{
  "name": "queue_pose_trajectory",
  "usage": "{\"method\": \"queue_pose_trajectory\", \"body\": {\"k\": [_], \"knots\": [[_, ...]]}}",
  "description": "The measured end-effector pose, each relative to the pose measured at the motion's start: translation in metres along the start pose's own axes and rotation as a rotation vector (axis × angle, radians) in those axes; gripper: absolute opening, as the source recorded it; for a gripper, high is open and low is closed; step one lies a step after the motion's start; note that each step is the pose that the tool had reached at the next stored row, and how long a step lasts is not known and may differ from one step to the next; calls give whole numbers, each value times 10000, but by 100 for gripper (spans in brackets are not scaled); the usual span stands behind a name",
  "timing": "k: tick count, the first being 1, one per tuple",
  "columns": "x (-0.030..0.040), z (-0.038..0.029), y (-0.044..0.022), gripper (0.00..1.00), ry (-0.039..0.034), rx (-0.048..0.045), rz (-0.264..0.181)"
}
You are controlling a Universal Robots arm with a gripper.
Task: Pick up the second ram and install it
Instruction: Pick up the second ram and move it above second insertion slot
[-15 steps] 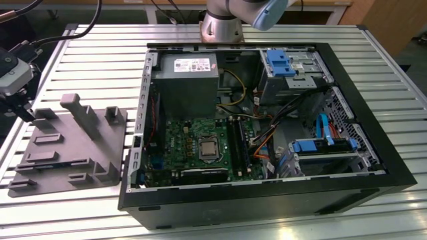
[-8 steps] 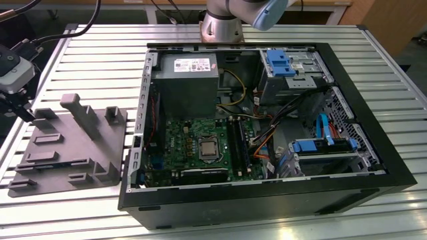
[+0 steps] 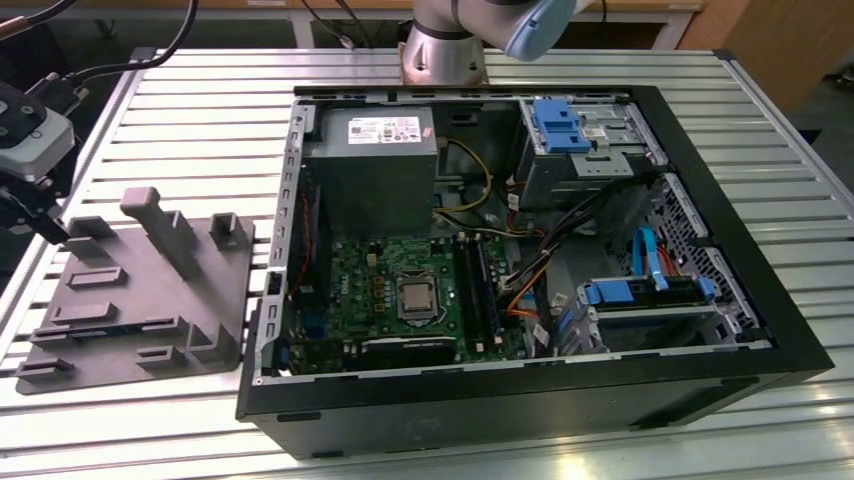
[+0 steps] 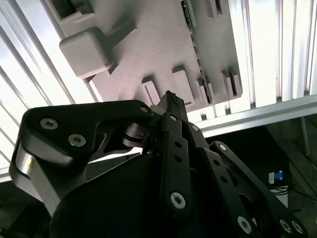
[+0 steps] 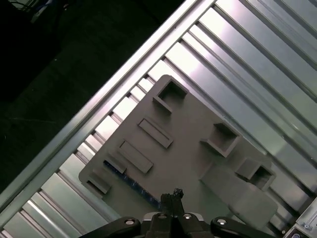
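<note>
The second ram is a thin blue stick standing on edge in a slot of the grey holder plate. In the exterior view it is a dark strip near the front of that plate, at the exterior view's left. My gripper hangs above the plate's far left corner, beside the open computer case. Its black fingertips meet in both wrist views, shut with nothing between them. The gripper sits above the ram without touching it.
Inside the case lie the green motherboard with its silver processor and long black memory slots. A grey power supply and blue drive brackets fill the back. The ribbed metal table ends close to the plate's left side in the exterior view.
</note>
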State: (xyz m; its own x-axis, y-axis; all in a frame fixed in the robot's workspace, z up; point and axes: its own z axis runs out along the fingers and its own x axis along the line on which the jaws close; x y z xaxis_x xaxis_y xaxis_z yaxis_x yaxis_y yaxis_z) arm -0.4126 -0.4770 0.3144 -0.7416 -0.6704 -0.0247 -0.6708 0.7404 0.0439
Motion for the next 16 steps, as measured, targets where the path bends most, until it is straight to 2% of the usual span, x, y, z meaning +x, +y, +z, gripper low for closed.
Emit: {"method": "queue_pose_trajectory", "body": {"k": [16], "knots": [[3,5,1,11,60,-34,-1408]]}}
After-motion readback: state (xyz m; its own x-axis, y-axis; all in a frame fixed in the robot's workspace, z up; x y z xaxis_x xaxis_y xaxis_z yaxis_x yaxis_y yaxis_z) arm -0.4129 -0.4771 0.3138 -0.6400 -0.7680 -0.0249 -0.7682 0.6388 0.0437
